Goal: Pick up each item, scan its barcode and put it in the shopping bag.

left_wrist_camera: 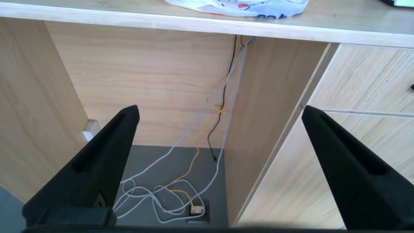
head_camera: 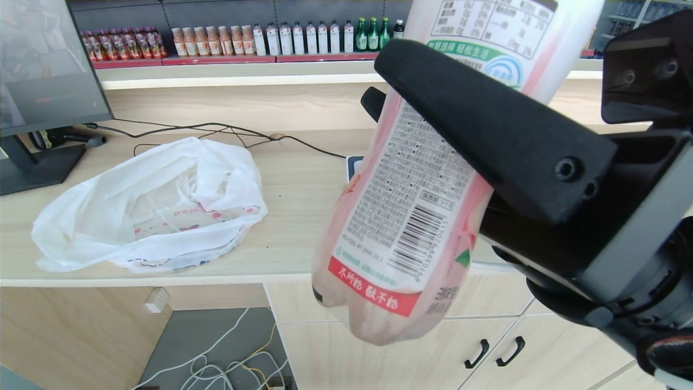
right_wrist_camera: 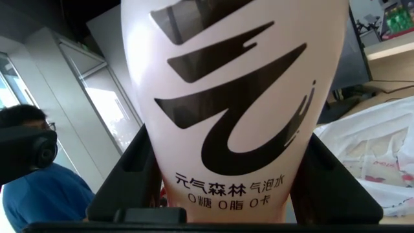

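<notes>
Your right gripper clamps the pink bottle around its middle, tilted, base down, barcode facing the head camera. Left of it the shopping bag lies open on the counter. Your left gripper gapes wide above counter level

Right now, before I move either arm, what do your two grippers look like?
The right gripper has long matte-black fingers, flat and tapering to rounded tips, with two recessed screw holes near the base, mounted on a silver-grey housing. The left gripper has a matching pair: black, wedge-shaped, widening toward the base.
</notes>
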